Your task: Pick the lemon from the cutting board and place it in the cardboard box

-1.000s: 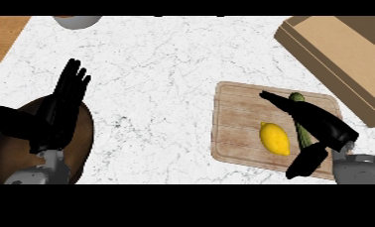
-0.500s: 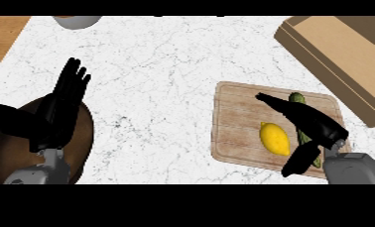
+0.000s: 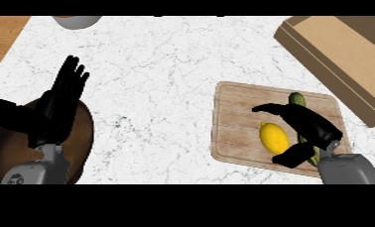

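White marbled counter [image 3: 168, 67] with wooden cutting board [image 3: 238, 117] at lower right.

The lemon [image 3: 274, 137] lies on the board, just left of the right hand [image 3: 307, 128], whose fingers arch beside it without closing on it; a green vegetable [image 3: 296, 98] shows behind. The cardboard box [image 3: 333, 47] sits at upper right. The left hand [image 3: 60, 103] rests released, fingers up, at lower left. A grey bowl [image 3: 76, 21] sits at the upper left edge.

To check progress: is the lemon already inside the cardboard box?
No, the lemon lies on the cutting board, beside the right hand; the cardboard box stands apart.
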You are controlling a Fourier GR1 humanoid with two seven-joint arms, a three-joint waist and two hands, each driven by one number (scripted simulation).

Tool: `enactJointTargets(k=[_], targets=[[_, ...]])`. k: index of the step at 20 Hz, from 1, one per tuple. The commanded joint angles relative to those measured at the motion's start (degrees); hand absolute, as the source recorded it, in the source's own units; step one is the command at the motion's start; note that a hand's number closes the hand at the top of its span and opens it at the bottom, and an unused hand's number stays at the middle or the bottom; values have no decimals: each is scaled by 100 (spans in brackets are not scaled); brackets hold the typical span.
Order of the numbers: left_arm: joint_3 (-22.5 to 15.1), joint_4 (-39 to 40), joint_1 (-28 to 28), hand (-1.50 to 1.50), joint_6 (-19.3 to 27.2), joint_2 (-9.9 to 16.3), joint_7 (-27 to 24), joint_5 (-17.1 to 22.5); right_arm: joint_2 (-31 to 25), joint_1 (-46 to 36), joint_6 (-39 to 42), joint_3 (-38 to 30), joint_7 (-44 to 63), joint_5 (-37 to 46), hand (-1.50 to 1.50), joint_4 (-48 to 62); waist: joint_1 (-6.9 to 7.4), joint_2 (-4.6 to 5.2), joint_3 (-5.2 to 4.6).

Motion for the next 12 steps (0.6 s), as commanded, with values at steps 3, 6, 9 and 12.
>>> enactJointTargets(k=[3,6,9,12], targets=[[28,-203,-6,0,-31,31,242,39,97,118,-303,457,-261,483,150,-422,1,-4,0],[-112,420,-392,0,247,-203,-192,-333,-111,-197,-685,323,-824,772,150,255,-5,5,0],[168,216,-244,0,-106,97,44,-19,-34,-411,-837,189,-1008,843,150,549,10,5,0],[100,-382,67,0,-145,79,359,112,-23,-155,-1236,132,-1050,970,150,127,15,-3,1]])
